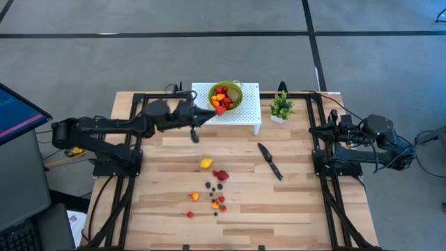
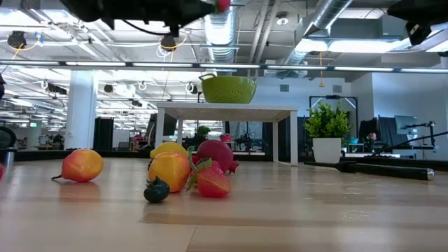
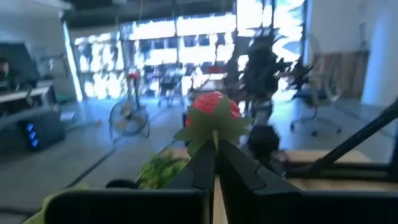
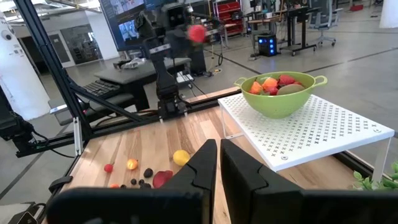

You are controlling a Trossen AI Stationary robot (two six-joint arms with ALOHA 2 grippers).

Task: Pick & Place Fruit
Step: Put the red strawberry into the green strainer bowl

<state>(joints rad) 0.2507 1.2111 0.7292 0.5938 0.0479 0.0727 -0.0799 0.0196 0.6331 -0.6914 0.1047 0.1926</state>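
A red toy strawberry [image 3: 214, 107] with a green leafy cap is held in the air by my left gripper [image 1: 212, 113], which is shut on it. It hangs at the near-left rim of the green bowl [image 1: 227, 95]. The bowl holds several fruits and stands on a white perforated stand [image 1: 249, 110] at the table's far edge. More small fruits lie mid-table: a yellow one [image 1: 205, 164], a red one [image 1: 221, 175] and several tiny berries [image 1: 212, 197]. My right gripper [image 4: 219, 154] waits shut at the table's right edge, holding nothing. My left gripper pinches the strawberry's green leafy cap [image 3: 211, 132] between its two fingertips [image 3: 200, 157]. The fingers lie about level and come from the table's left side. The strawberry sticks out beyond the fingertips, lifted well clear of the table [image 2: 222, 4].
A black knife [image 1: 270, 162] lies right of centre. A small potted plant [image 1: 281, 107] stands right of the white stand. Black frame rails [image 1: 325, 188] run along the table's left and right sides. Bare wood lies in front of the stand.
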